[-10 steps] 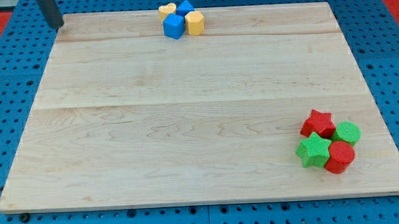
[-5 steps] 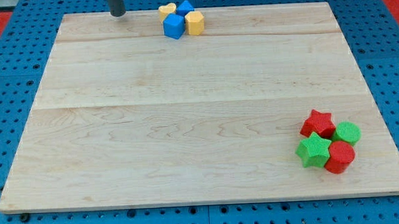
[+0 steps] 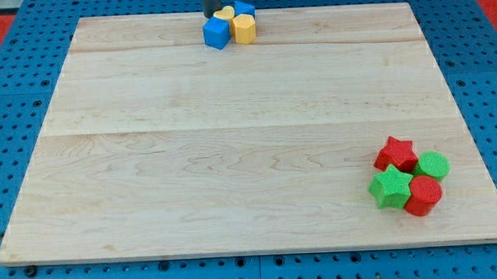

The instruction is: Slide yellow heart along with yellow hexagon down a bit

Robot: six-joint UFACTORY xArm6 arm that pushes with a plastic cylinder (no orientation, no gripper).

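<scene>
My tip (image 3: 212, 16) at the board's top edge, holding nothing, touching a pale yellow heart (image 3: 224, 13), mostly hidden, glossy yellow hexagon (image 3: 244, 28) just right, beside blue blocks (image 3: 217, 33).

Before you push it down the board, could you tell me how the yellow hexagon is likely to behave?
The yellow hexagon looks squat and flat-sided, so it should slide rather than roll or tip. It touches a blue block, which will probably drag along. My tip sits at the cluster's upper left, so the hexagon may twist.
</scene>
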